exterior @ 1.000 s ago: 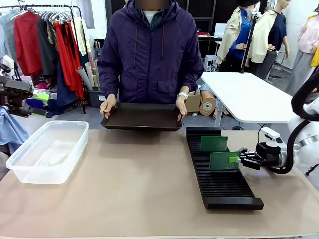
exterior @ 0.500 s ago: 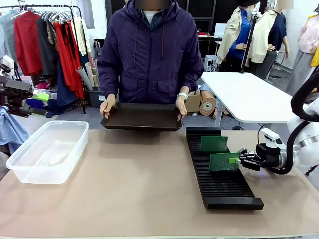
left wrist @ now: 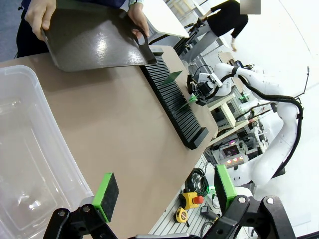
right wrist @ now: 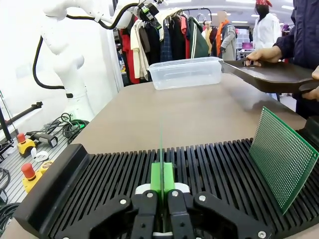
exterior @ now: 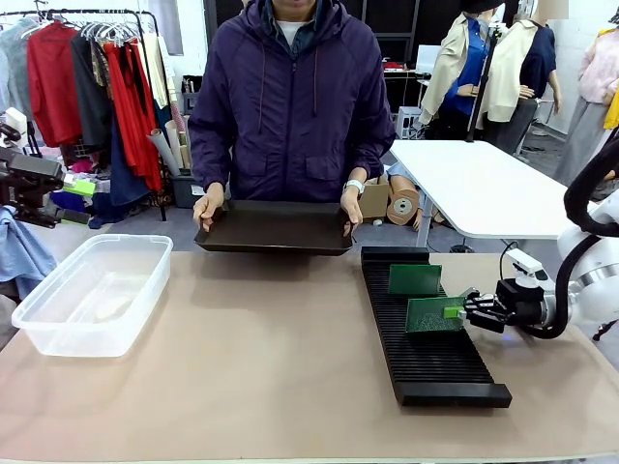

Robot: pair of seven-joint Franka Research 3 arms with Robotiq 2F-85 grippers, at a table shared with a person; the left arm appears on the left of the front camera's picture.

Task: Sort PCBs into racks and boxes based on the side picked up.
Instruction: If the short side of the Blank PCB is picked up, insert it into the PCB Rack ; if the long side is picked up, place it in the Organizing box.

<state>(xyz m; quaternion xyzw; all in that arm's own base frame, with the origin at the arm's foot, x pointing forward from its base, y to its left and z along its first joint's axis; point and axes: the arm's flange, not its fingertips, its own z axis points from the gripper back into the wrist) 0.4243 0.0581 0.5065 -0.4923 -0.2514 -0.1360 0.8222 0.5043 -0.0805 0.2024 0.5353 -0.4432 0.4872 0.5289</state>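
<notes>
We have one PCB [exterior: 415, 279] already standing upright in the rack [exterior: 426, 358], and our right gripper [exterior: 460, 311] is clamped on the edge of a second PCB [exterior: 433, 314], held on edge over the slots nearer us. That board is thin, green and finely dotted, tilted slightly, not yet seated. Our left gripper [left wrist: 162, 191] hangs with jaws apart above the box [exterior: 95, 293], which looks empty, while the person holds a dark tray [exterior: 278, 228].

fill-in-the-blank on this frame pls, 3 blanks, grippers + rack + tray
1. The right gripper is shut on a ____ over the rack.
2. A second board already stands in the ____.
3. The dark tray is held by the ____, at the far edge of the table.

Missing words: PCB; rack; person
</notes>
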